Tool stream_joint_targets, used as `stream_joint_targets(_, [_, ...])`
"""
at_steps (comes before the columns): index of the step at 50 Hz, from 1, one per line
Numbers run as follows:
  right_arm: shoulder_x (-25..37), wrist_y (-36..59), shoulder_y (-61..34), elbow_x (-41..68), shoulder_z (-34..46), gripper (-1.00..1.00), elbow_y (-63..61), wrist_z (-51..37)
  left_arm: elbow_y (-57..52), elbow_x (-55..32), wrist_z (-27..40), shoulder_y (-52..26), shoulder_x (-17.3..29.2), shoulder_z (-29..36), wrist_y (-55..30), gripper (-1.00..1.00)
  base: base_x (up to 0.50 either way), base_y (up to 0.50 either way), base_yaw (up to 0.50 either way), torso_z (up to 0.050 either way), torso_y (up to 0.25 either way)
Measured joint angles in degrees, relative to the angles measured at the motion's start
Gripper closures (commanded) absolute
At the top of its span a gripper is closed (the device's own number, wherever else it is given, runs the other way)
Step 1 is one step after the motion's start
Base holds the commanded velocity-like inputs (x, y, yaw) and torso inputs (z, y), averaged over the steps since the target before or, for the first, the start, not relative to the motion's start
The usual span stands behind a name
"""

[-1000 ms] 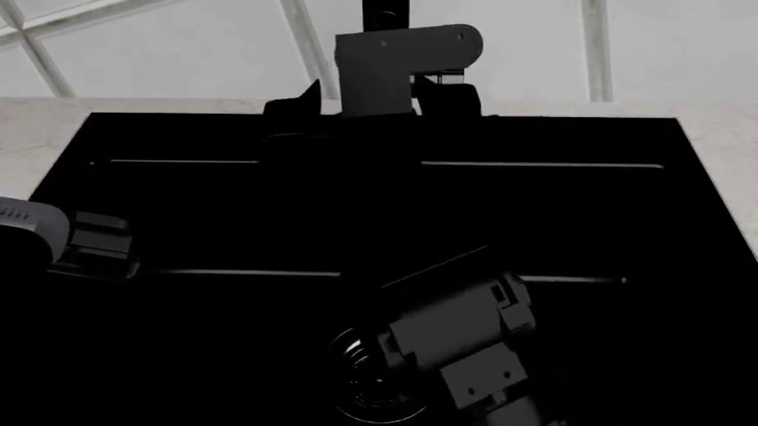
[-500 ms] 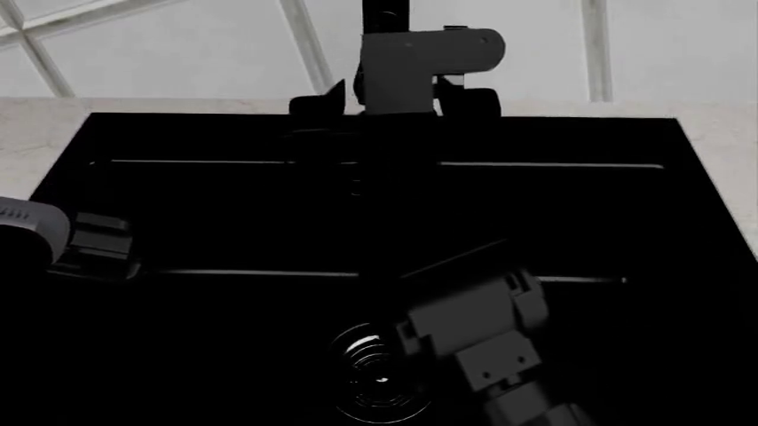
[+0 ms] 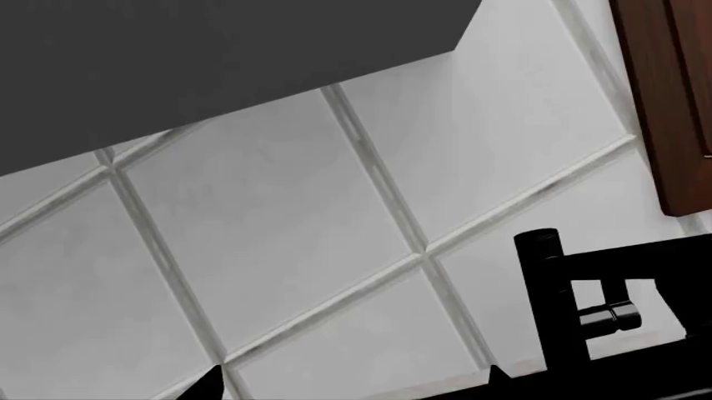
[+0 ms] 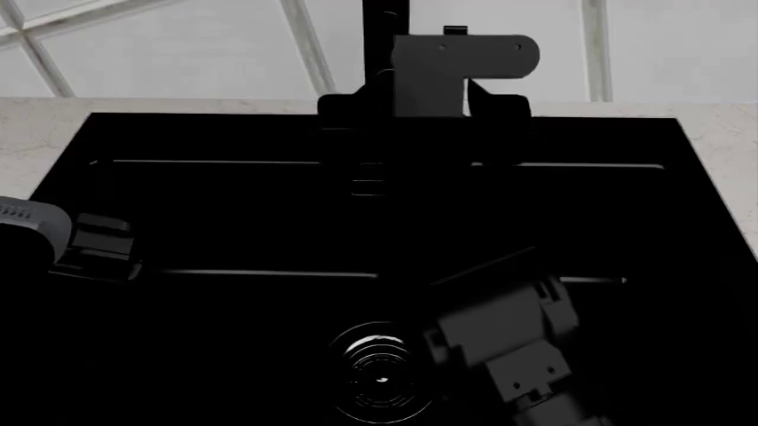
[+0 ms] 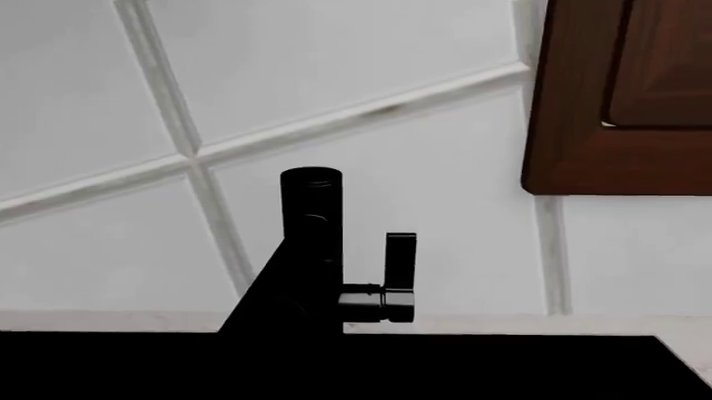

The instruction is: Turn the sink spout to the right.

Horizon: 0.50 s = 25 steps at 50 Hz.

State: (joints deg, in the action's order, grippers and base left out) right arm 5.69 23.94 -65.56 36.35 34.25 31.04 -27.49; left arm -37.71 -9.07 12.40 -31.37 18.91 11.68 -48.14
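Observation:
The black sink (image 4: pixel 177 213) fills the head view, with its glossy ringed drain (image 4: pixel 379 383) near the front. The sink spout rises as a slim black post (image 4: pixel 382 18) at the back centre. Its arm is lost against the dark basin there. My right gripper (image 4: pixel 422 114) hangs just right of the post, its dark fingers (image 4: pixel 341 108) spread apart, open. The right wrist view shows the spout post (image 5: pixel 309 242) and the stubby lever (image 5: pixel 395 287). My left gripper (image 4: pixel 105 247) sits low at the sink's left, open, its tips (image 3: pixel 212 385) wide apart. It sees the spout (image 3: pixel 545 308) too.
White speckled counter (image 4: pixel 35 124) rims the sink on both sides. A tiled wall (image 4: pixel 177 44) stands right behind the spout. A brown wooden cabinet (image 5: pixel 623 100) hangs on the wall to the right. My right forearm (image 4: pixel 509 346) crosses above the basin beside the drain.
My right gripper and forearm have slid to the right along the back of the sink, by the spout post. The left arm has stayed put.

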Motion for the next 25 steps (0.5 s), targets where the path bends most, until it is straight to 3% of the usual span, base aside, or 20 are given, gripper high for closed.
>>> stream_joint_targets(25, [2.9, 1.4, 1.2, 1.6, -0.8, -1.0, -4.3, -3.0, 0.2, -0.4, 0.3, -0.2, 0.3, 0.4, -0.4, -1.0, 0.0, 0.0, 0.0, 0.0, 0.0])
